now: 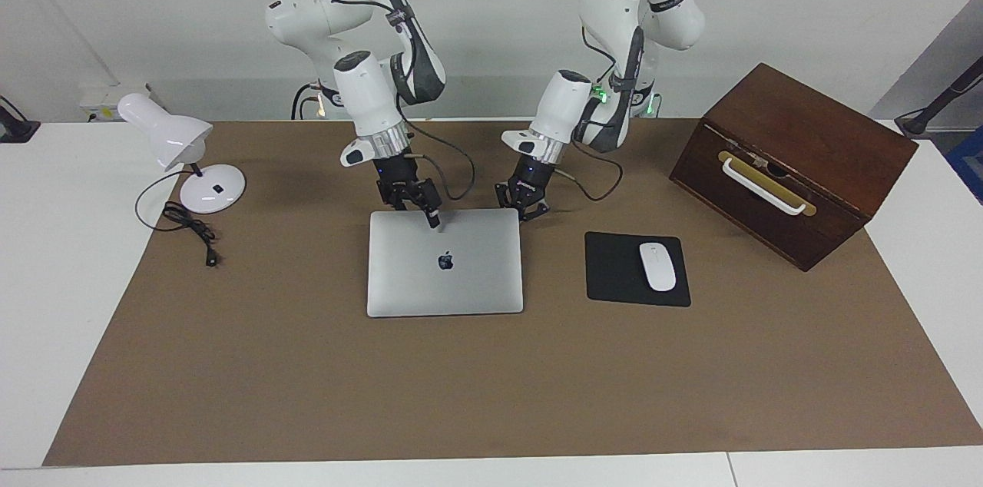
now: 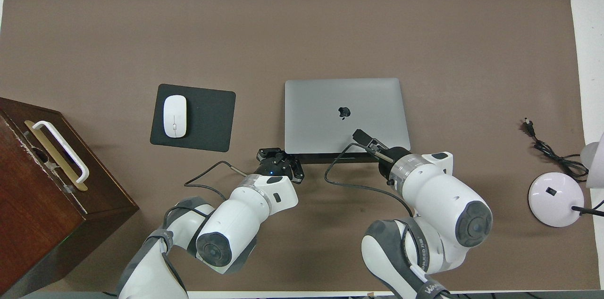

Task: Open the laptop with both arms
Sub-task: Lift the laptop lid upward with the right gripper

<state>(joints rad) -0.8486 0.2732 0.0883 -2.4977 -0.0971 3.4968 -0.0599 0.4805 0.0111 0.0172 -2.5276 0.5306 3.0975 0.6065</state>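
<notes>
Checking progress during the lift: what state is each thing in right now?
laptop: lid partly open, flat on mat.
left end effector: shut, at laptop's near corner.
right end effector: over laptop lid.
wooden box: closed.
desk lamp: unplugged.
mouse: on mouse pad.
</notes>
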